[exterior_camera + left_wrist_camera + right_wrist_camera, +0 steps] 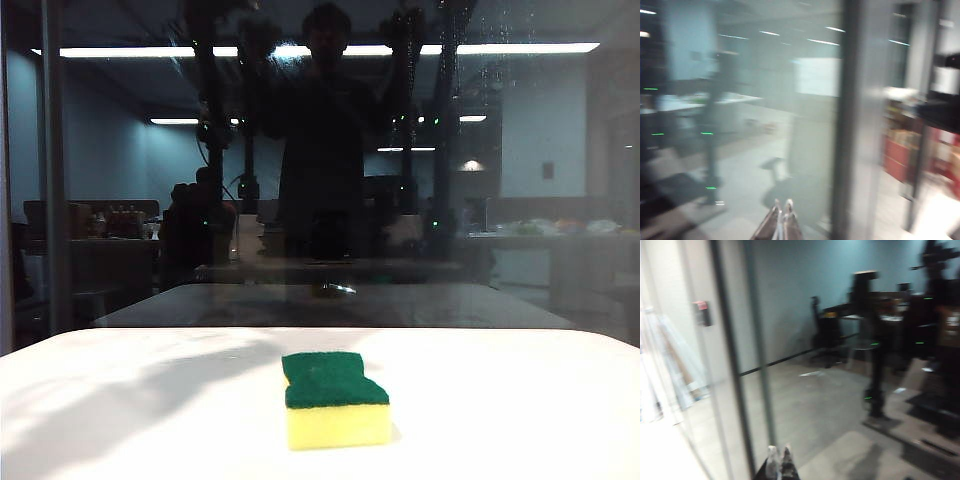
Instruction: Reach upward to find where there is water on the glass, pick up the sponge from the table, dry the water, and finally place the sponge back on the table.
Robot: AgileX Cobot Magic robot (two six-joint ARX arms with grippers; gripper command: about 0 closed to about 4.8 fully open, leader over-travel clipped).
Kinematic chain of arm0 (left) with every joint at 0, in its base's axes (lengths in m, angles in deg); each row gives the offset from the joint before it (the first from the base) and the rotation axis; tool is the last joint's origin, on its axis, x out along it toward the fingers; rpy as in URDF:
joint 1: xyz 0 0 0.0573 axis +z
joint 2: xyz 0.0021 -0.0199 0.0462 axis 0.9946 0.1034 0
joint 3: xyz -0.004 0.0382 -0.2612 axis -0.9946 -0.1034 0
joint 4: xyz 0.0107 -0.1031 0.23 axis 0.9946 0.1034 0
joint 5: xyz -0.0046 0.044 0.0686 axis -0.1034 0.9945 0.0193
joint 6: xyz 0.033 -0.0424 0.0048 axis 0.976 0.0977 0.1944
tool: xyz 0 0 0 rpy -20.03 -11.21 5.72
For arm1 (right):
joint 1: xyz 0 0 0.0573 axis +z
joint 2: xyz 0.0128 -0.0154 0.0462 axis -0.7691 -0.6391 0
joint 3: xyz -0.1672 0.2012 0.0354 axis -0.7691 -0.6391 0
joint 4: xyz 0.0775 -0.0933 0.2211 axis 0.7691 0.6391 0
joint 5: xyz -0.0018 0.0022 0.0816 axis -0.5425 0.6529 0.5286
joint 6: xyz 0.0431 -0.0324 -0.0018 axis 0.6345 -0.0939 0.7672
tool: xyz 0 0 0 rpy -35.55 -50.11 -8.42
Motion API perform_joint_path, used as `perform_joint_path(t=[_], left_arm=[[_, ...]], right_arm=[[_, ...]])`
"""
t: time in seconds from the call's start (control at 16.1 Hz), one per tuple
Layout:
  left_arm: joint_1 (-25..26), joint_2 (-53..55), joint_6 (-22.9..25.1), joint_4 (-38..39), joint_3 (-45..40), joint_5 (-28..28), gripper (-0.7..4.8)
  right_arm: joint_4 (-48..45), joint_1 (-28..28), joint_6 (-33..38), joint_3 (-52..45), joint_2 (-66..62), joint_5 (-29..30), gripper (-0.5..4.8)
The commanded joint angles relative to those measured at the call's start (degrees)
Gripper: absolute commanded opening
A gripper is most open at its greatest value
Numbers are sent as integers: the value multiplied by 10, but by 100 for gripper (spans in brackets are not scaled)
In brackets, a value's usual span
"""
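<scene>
The sponge (335, 398), yellow foam with a dark green top, lies on the white table (120, 400) near its front middle, untouched. Behind the table stands the dark glass (560, 180). Faint pale streaks and droplets of water (497, 55) show on it at the upper right. Neither gripper shows directly in the exterior view; only dim reflections of raised arms appear in the pane. In the left wrist view my left gripper (782, 206) is shut and empty, pointing at the glass (765, 100). My right gripper (779, 451) is shut and empty too, facing the glass (830, 340).
A grey vertical frame bar (52, 170) runs down the left of the pane and another shows blurred in the left wrist view. A dark frame bar (730, 365) also crosses the right wrist view. A person's reflection (325, 130) stands mid-pane.
</scene>
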Motion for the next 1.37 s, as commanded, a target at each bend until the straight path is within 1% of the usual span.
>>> perform_joint_path(t=[0.06, 0.25, 0.37, 0.5, 0.62, 0.69, 0.81, 0.93, 1.0, 1.18, 1.25, 1.37], left_arm=[[1, -2, 8, -7, 3, 75, -6], [1, -2, 53, -6, 3, 132, -6], [1, -2, 66, -3, 3, 177, -6], [1, -2, 66, 3, 3, 222, -6], [1, -2, 100, 6, 3, 272, -6], [1, -2, 123, 6, 3, 298, -6], [1, -2, 137, 7, 3, 327, -6], [1, -2, 143, 8, 3, 391, -6], [1, -2, 149, 7, 3, 411, -6], [1, -2, 218, 8, 3, 453, -6], [1, -2, 220, 8, 3, 458, -6], [1, -2, 222, 12, 3, 464, -6]], right_arm=[[-9, 0, 2, 2, 2, -44, -6], [-9, 0, 1, 2, 2, -97, -6], [-9, 0, -10, 2, 2, -138, -6], [-9, 0, -30, 2, 2, -177, -6], [-9, 0, -35, 2, 2, -213, -6], [-9, 0, -35, 2, 2, -247, -6], [-9, 0, -35, 2, 2, -309, -6], [-8, 0, -66, 1, 1, -391, -6], [-8, 0, -86, 1, 1, -412, -6], [-7, 0, -105, 1, 1, -460, -6], [-7, 0, -109, 1, 1, -467, -6], [-2, 0, -123, 1, 1, -513, -6]])
